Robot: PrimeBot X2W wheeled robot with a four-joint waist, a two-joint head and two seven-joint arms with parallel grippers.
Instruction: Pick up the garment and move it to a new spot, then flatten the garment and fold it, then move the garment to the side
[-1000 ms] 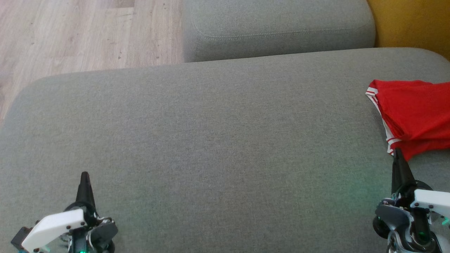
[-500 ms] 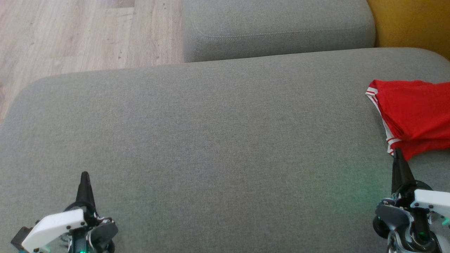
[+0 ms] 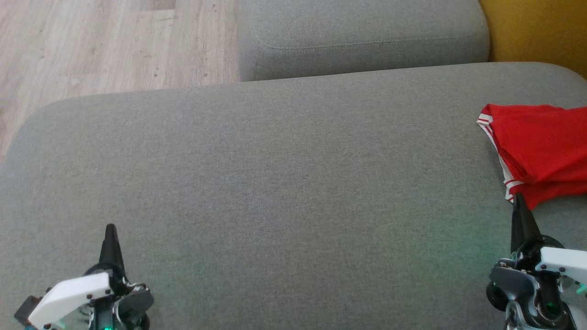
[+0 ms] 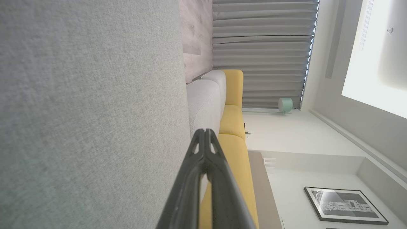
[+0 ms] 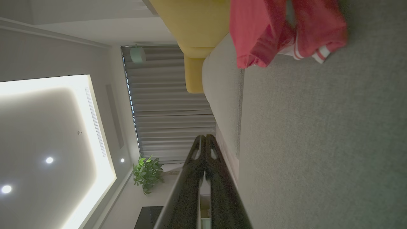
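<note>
Your left gripper (image 3: 110,228) and right gripper (image 3: 518,199) both have fingers pressed together, holding nothing. The red garment (image 3: 541,151) lies folded just past your right fingertips, toward the right side of the grey cushion (image 3: 275,183). It is likely light, soft and floppy: pinch its striped hem (image 3: 508,183). Broad bare cushion spreads beyond your left fingers.
</note>
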